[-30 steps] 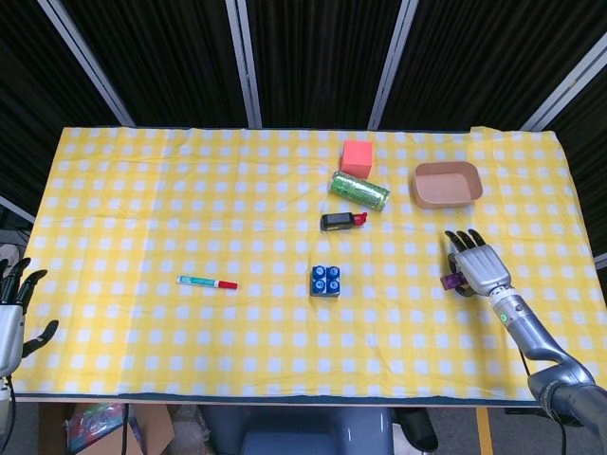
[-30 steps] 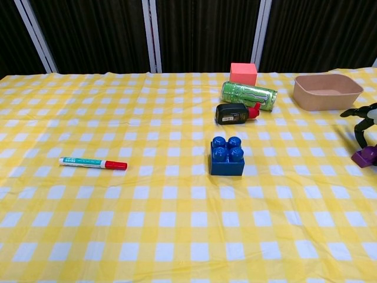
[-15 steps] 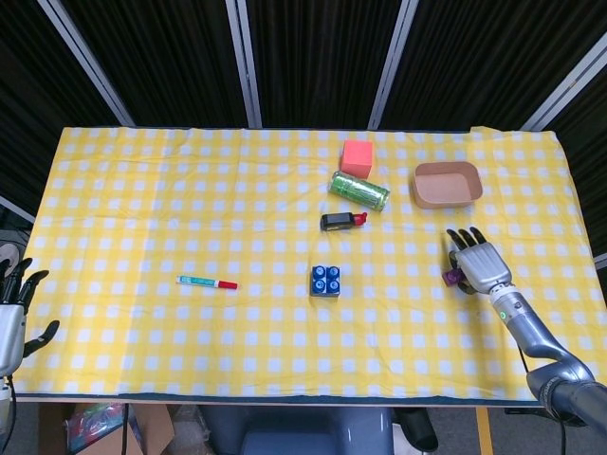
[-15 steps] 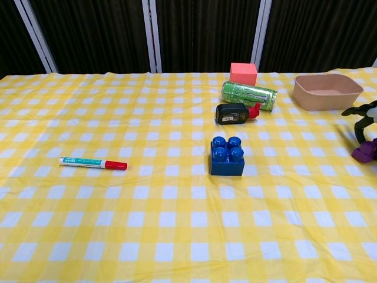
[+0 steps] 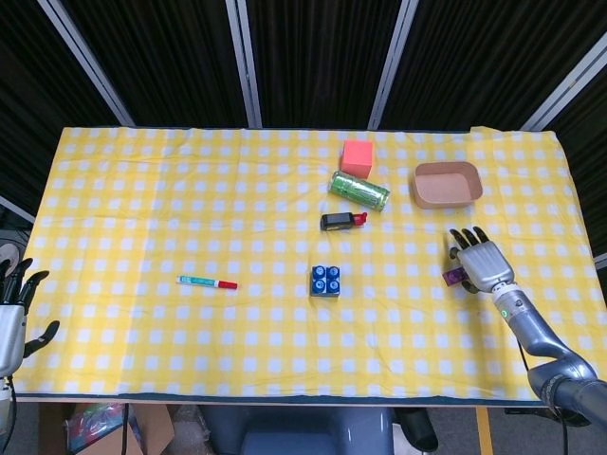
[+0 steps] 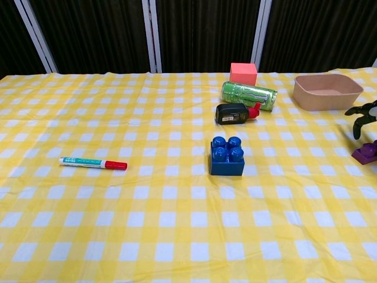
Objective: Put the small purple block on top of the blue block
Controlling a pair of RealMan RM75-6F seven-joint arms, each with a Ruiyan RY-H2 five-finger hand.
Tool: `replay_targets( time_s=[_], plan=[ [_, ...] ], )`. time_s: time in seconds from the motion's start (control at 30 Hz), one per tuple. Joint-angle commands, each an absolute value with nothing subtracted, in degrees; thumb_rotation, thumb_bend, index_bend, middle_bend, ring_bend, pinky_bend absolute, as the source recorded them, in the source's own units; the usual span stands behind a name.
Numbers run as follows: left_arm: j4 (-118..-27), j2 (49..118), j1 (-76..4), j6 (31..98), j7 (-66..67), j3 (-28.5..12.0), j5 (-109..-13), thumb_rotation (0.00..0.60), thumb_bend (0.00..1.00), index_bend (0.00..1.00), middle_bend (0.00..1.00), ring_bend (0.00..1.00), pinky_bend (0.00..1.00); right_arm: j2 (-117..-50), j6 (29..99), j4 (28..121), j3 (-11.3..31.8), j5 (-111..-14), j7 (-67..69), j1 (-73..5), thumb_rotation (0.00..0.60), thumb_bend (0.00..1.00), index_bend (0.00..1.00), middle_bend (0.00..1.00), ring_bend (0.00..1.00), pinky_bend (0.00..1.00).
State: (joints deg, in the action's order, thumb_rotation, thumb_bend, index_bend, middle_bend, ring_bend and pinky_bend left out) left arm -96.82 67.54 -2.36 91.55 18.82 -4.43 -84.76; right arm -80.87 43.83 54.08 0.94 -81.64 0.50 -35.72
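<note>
One right hand [image 5: 481, 263] rests, fingers spread, over the small purple block [image 6: 366, 152]; grip cannot be told.

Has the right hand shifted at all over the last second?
Yes. The right hand has drifted slightly right in the head view; the small purple block moved with it.

The can [image 6: 248, 95] lies before the cube [image 6: 243, 73], the bowl [image 6: 327, 91] to its right.
</note>
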Motion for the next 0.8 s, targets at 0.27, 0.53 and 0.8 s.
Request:
replay_targets(
  time_s=[0.27,0.53,0.8],
  plan=[
    [-96.9,67.5,-2.3,91.8,18.8,-4.4,-84.9,0.6,0.24,0.21,0.09,0.0,0.05,-80.2,44.2,55.0,1.3,-80.9,-0.5,-35.6,0.6,0.36,0.39,0.03,0.0,0.0],
    [-97.0,67.7,-2.3,91.7,19.2,-4.4,-84.8,0.6,0.24,0.21,0.09,0.0,0.05,-80.7,44.4,54.2,0.8,-81.4,0.5,-35.3,0.6,0.36,0.39,0.03,0.0,0.0],
    [-97.0,67.7,-2.2,91.8,19.3,-4.5,-84.7,0.6,0.24,0.21,0.09,0.0,0.05,-81.3,44.9,53.2,0.5,-82.0,1.9,-35.2,0.6,0.36,0.44,0.03,0.0,0.0]
  ],
)
